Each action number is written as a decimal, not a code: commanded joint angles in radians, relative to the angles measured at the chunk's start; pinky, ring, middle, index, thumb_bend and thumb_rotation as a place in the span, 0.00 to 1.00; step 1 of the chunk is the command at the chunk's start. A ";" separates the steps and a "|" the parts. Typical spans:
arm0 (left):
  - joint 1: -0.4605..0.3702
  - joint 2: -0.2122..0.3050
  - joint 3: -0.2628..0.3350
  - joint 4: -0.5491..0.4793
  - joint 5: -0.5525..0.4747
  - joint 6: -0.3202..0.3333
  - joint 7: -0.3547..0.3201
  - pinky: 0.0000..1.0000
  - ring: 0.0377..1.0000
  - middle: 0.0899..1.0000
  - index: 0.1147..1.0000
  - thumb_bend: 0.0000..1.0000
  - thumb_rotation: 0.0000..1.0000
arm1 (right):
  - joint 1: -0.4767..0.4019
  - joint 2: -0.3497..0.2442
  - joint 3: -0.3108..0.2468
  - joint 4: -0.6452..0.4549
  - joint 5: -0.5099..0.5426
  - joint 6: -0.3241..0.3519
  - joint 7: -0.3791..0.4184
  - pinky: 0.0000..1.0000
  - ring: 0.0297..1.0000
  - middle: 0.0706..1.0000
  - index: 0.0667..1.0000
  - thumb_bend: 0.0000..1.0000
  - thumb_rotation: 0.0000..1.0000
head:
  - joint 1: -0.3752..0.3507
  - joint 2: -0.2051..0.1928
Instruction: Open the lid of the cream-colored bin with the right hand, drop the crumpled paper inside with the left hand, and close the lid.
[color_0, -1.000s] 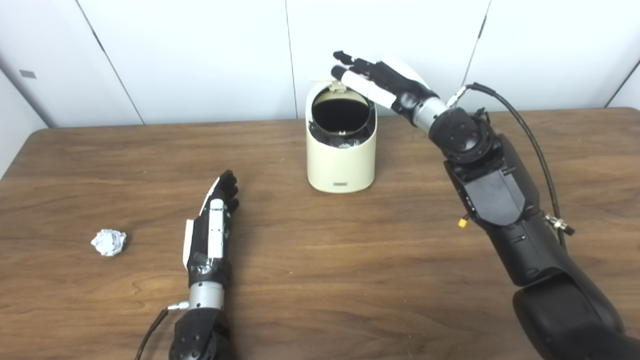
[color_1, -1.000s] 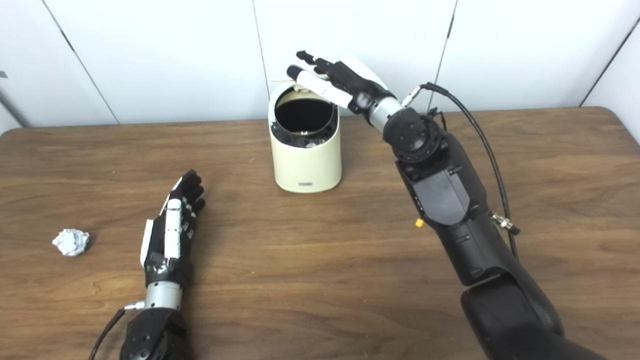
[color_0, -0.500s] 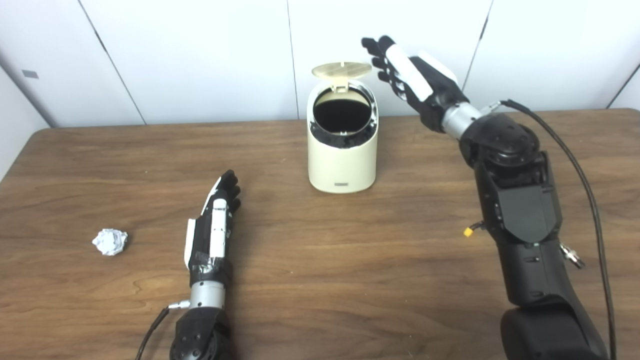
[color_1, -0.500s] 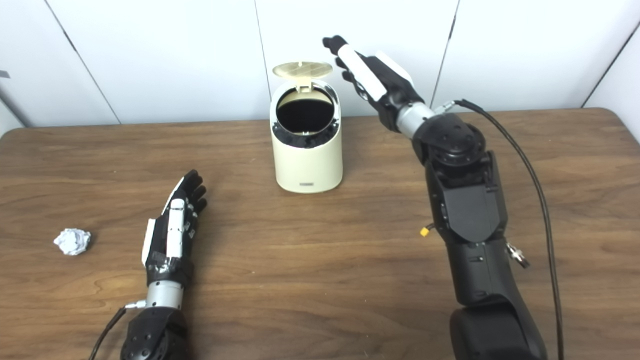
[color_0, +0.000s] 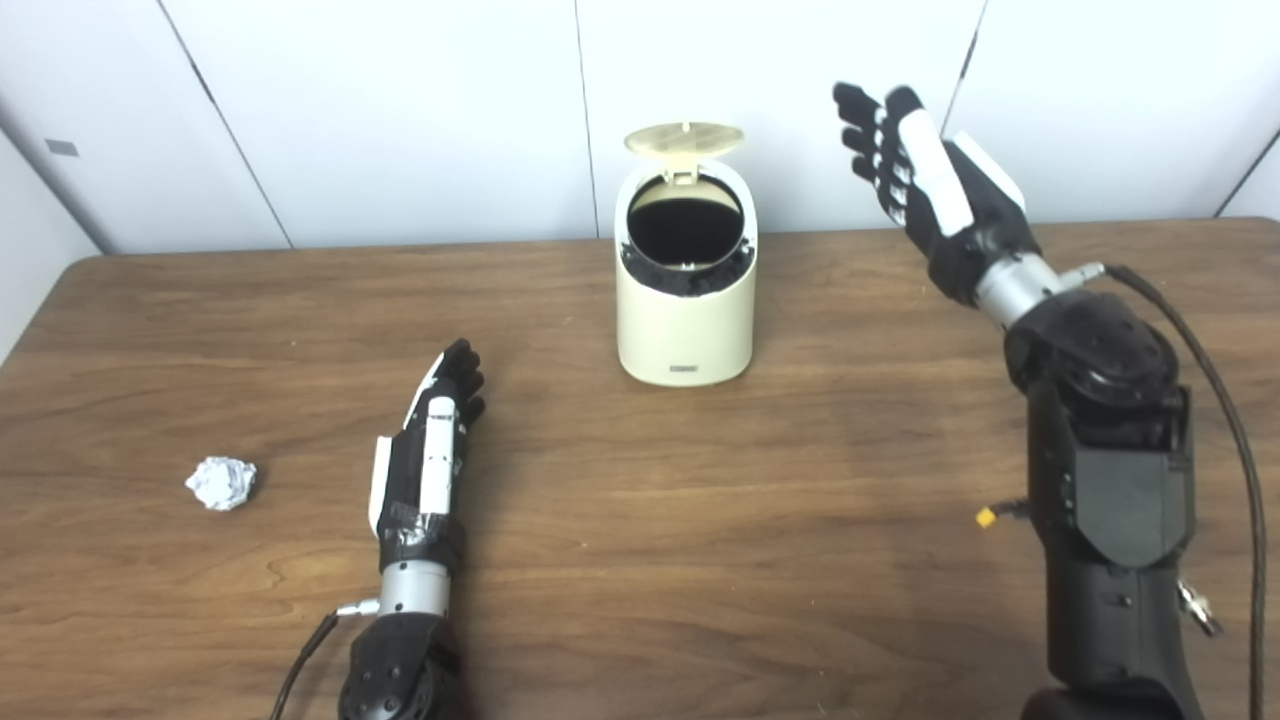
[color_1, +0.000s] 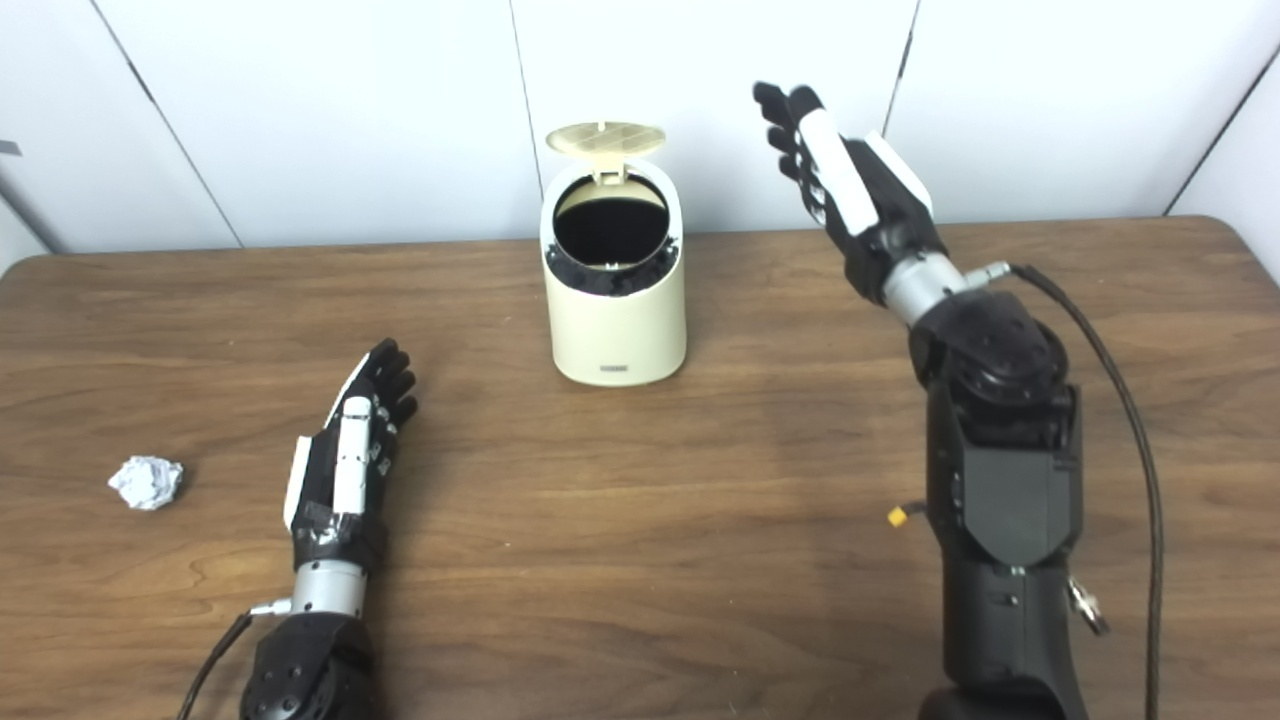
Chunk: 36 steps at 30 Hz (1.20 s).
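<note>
Cream-colored bin (color_0: 684, 320) stands lid (color_0: 684, 138) up; right hand (color_0: 935, 190) spread beside it. Next, the flat, empty left hand (color_0: 428, 455) must fetch the crumpled paper (color_0: 221, 483) far left of the bin.

On the wooden counter (color_1: 640, 520) the cream-colored bin (color_1: 617, 320) stands near the far edge with its lid (color_1: 605, 139) flipped up behind a dark round opening. The right hand (color_1: 850, 190) is raised in the air to the right of the bin, apart from it, its fingers (color_1: 790, 120) straight and spread, holding nothing. The left hand (color_1: 350, 450) lies flat on the counter with its fingers extended toward the bin, and the crumpled paper (color_1: 146, 482) sits by itself to the left of that hand, near it but not touching.
</note>
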 joint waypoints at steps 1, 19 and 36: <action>-0.006 0.006 0.004 -0.005 0.001 0.017 0.007 0.93 0.92 0.91 0.90 0.34 0.87 | -0.026 -0.005 -0.002 -0.052 0.038 -0.005 -0.023 1.00 0.99 0.97 0.92 0.57 1.00 | 0.001 0.003; 0.003 0.020 0.018 -0.059 -0.015 0.062 -0.004 0.92 0.91 0.91 0.90 0.35 0.86 | 0.167 0.059 0.047 -0.005 0.148 -0.115 -0.221 1.00 1.00 0.98 0.92 0.56 1.00 | -0.026 0.039; 0.009 0.021 0.016 -0.083 -0.011 0.077 -0.001 0.91 0.91 0.91 0.90 0.39 0.86 | 0.195 0.087 0.045 0.237 0.202 -0.438 -0.356 1.00 1.00 1.00 1.00 0.58 1.00 | -0.020 0.058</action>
